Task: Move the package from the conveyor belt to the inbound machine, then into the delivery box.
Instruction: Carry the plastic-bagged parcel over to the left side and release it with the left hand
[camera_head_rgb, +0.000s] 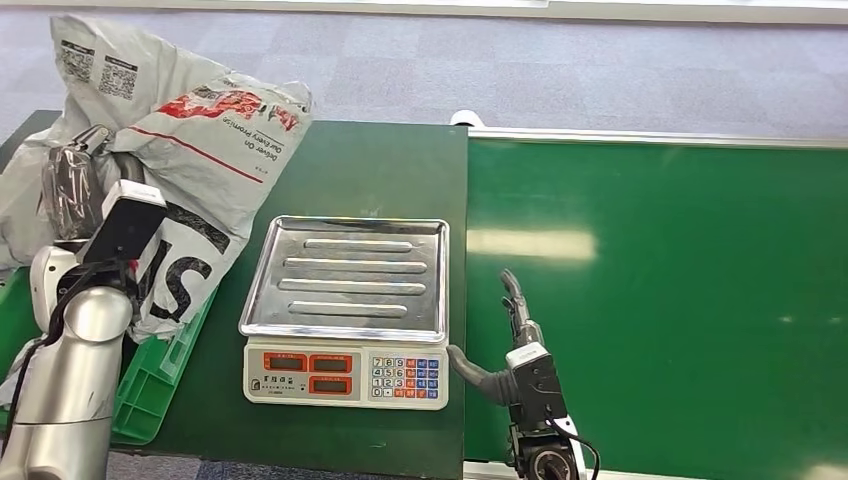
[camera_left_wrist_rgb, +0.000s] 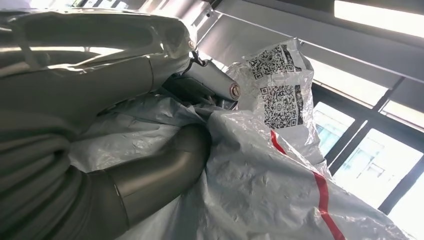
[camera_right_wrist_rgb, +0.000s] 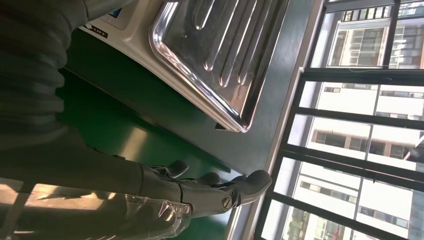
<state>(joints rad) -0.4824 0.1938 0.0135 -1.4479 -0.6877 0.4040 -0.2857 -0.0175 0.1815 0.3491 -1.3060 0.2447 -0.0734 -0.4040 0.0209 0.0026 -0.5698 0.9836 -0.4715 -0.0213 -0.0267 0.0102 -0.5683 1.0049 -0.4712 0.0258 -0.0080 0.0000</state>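
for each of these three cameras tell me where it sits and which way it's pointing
Head view: high on the body, looking down at the steel-trayed weighing scale; both arms show.
Left wrist view: behind the left hand, which grips the crinkled grey plastic package.
Right wrist view: behind the empty right hand, facing the scale.
Head and right wrist views share the scale.

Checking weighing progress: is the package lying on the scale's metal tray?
No, the scale's metal tray is bare; the left hand holds the package beside it.

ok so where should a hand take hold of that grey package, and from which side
The left hand already holds the grey package by its crumpled left edge. That loose, gathered plastic near the QR labels looks like the best hold: the bag is soft and bulky, so come from its left side and bunch the film.
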